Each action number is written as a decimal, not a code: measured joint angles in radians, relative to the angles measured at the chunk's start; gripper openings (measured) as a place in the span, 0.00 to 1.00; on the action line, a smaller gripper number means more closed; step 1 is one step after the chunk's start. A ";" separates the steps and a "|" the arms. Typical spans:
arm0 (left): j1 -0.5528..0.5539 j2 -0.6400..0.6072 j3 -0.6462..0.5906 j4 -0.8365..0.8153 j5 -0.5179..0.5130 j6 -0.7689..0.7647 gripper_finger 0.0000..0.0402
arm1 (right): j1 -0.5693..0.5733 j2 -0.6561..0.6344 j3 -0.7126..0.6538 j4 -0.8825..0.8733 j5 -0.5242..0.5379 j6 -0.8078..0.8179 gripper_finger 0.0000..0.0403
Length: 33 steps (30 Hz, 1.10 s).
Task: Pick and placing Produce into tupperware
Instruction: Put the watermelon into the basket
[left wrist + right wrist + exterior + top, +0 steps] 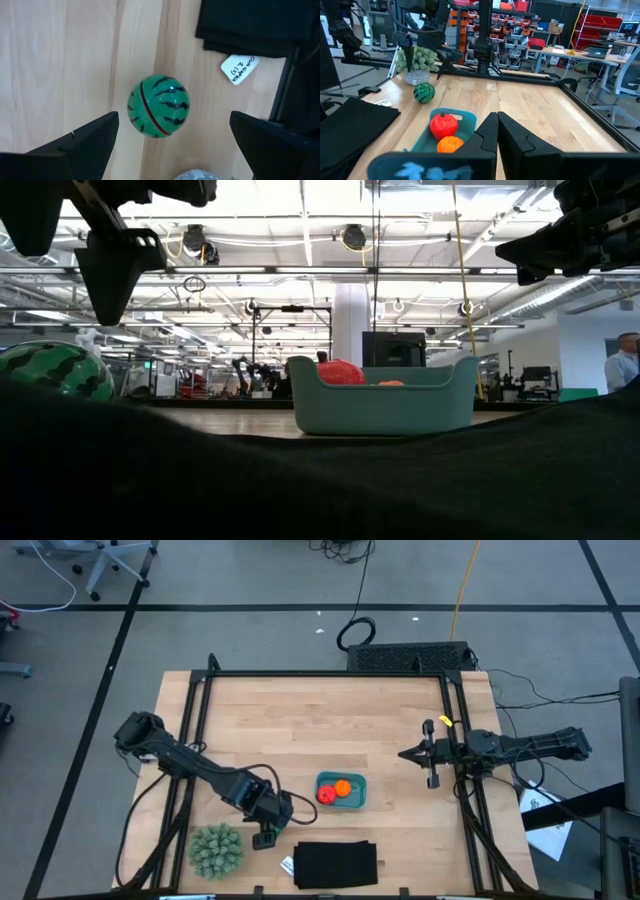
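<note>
A: What is hidden in the high view?
B: The left gripper (266, 836) covers the striped ball; the left wrist view shows that ball (159, 106) bare on the table (300, 730), between released jaws and untouched.

A: Tupperware?
B: The tupperware (352, 802) sits near the table's centre, long axis running left to right. It holds the red fruit (326, 795) and the orange ball (343, 788), touching.

A: Low view?
B: A black cloth (320, 480) blocks the foreground.

A: Right gripper?
B: The right gripper (403, 755) hovers at the right edge, jaws clenched, empty.
</note>
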 joint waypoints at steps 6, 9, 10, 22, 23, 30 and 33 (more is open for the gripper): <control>-0.001 0.000 -0.022 0.003 -0.041 -0.001 0.97 | 0.000 0.000 0.000 -0.006 0.000 0.000 0.00; -0.001 0.001 -0.029 0.006 -0.045 -0.030 0.97 | 0.000 0.000 0.000 -0.006 0.000 0.000 0.00; -0.001 0.001 -0.031 0.006 -0.050 -0.043 0.97 | 0.000 0.000 0.000 -0.006 0.000 0.000 0.00; -0.021 0.001 -0.031 -0.001 -0.098 -0.158 0.97 | 0.000 0.000 0.000 -0.006 0.000 0.000 0.00; -0.024 0.001 -0.031 -0.001 -0.100 -0.179 0.97 | 0.000 0.000 0.000 -0.006 0.000 0.000 0.00; -0.042 0.001 -0.031 -0.027 -0.099 -0.323 0.97 | 0.000 0.000 0.000 -0.006 0.000 0.000 0.00; -0.043 0.001 -0.031 -0.046 -0.097 -0.344 0.97 | 0.000 0.000 0.000 -0.006 0.000 0.000 0.00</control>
